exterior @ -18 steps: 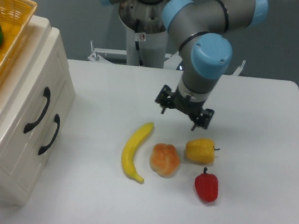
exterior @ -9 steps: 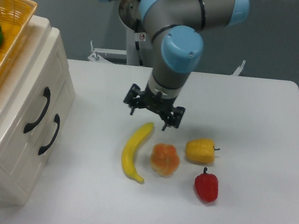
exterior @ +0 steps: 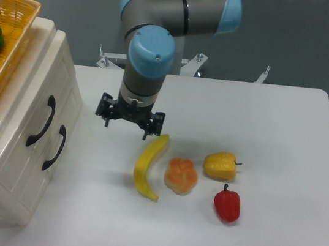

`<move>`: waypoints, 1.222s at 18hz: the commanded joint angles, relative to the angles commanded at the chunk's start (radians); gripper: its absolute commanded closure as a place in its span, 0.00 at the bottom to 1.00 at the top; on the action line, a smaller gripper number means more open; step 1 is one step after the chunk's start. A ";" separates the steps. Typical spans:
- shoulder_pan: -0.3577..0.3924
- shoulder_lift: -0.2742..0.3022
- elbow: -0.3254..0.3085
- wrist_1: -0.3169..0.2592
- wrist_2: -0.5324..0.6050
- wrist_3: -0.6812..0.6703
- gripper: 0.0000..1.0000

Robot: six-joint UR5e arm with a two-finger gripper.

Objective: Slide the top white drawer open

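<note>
Now, look to the left edge of the desk (exterior: 285,147): the cabinet (exterior: 23,157) stands there, and the top white drawer (exterior: 40,89) is its upper front panel, shut flush, with a black curved handle (exterior: 42,121) on its face. Don't confuse it with the lower drawer (exterior: 39,175), which has its own black handle (exterior: 56,148) just below and to the right.

Your gripper (exterior: 128,122) hangs over the desk between the cabinet and the banana (exterior: 147,165), apart from both. Its fingers (exterior: 105,117) are spread wide and hold nothing.

Expect the drawer to be stiff, glossy plastic: the smooth face looks slippery and gives you nothing to pinch, so the handle is the only sensible hold. Take it at the middle of the bar, where it bows away from the panel, with one finger behind it. It is probably a light box, but I can't see what's inside. A basket (exterior: 6,19) rests on the cabinet's top, so pull straight out along the drawer's travel; a skewed tug might bind it or shift the whole cabinet.
</note>
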 joint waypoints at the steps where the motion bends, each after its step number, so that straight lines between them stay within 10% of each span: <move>1: -0.003 0.002 0.000 -0.002 0.000 -0.003 0.00; 22: -0.052 -0.031 0.061 -0.009 -0.149 -0.046 0.00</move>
